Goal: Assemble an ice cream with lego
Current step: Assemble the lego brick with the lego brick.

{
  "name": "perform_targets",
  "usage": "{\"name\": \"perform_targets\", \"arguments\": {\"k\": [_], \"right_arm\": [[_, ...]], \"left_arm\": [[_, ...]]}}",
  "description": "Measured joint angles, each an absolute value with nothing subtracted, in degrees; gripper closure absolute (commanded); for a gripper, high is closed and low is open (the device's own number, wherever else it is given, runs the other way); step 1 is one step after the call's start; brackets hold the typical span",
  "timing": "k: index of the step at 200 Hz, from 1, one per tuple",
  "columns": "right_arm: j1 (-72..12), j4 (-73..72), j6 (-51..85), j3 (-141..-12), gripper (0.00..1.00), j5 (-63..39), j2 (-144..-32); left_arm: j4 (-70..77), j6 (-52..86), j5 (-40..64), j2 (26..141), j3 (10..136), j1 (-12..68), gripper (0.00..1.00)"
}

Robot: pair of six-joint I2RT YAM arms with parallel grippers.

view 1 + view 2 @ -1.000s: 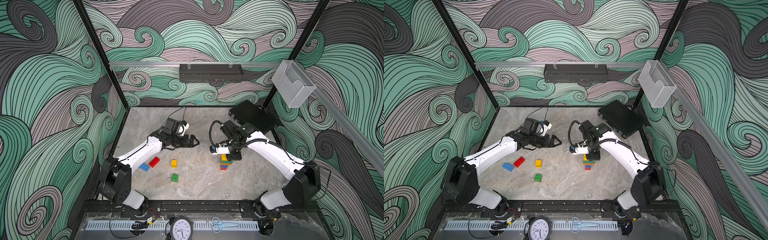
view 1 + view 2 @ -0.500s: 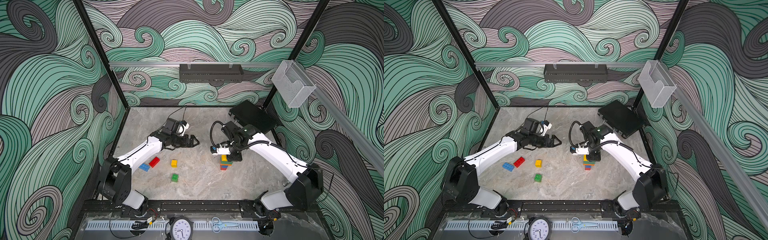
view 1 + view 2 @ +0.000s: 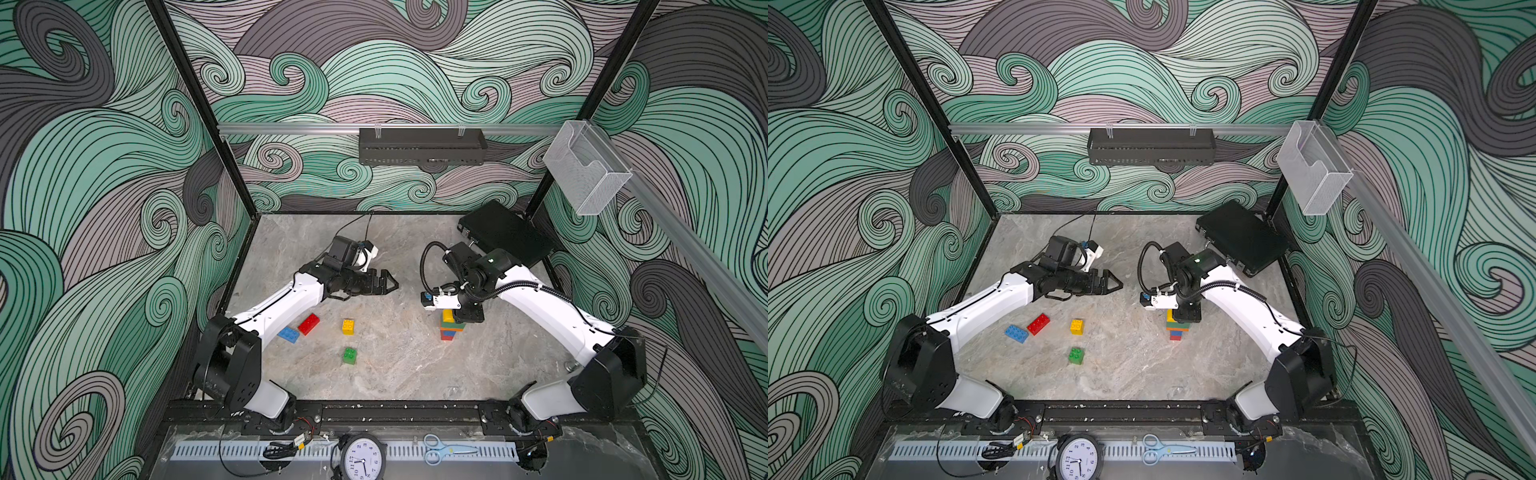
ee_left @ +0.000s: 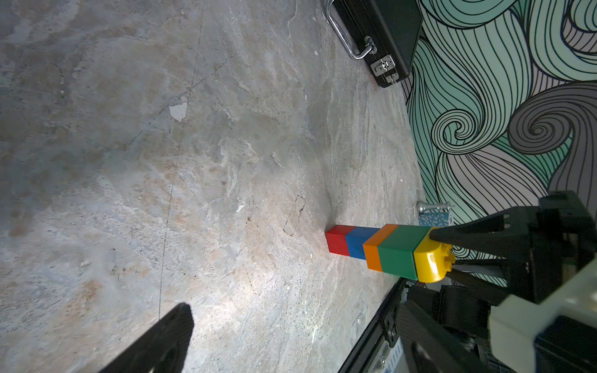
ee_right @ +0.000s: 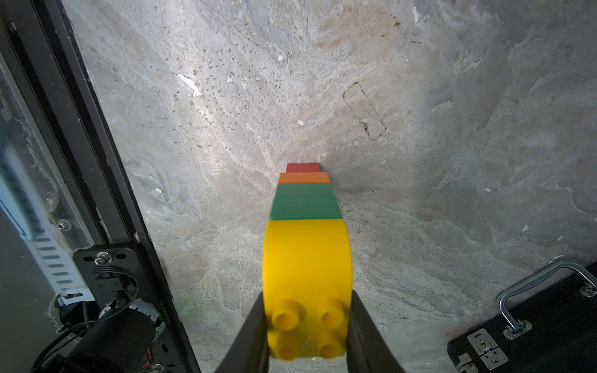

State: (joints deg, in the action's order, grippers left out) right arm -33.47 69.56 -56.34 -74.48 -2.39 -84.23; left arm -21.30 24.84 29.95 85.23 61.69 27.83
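Lego tower stands upright on the table: red, blue, orange, green, topped by a rounded yellow brick, which the right gripper clamps. Off to the side, the left gripper hangs spread wide and empty above four loose bricks.

Swirl-patterned walls, grey marbled tabletop

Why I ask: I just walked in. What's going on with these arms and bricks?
The right gripper is shut on a round-topped yellow brick that tops a stack standing on the table, with green, orange, blue and red below it. The left gripper hangs open above the table, holding nothing. Loose near the left arm lie a blue brick, a red brick, a square yellow brick and a green brick.
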Motion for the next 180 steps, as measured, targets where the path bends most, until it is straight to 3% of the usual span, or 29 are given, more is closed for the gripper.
{"name": "perform_targets", "arguments": {"k": [180], "right_arm": [[-33.1, 68.9, -54.6, -74.3, 0.52, -5.1, -83.3]], "left_arm": [[-21.4, 24.8, 30.0, 85.2, 61.7, 27.8, 0.01]]}}
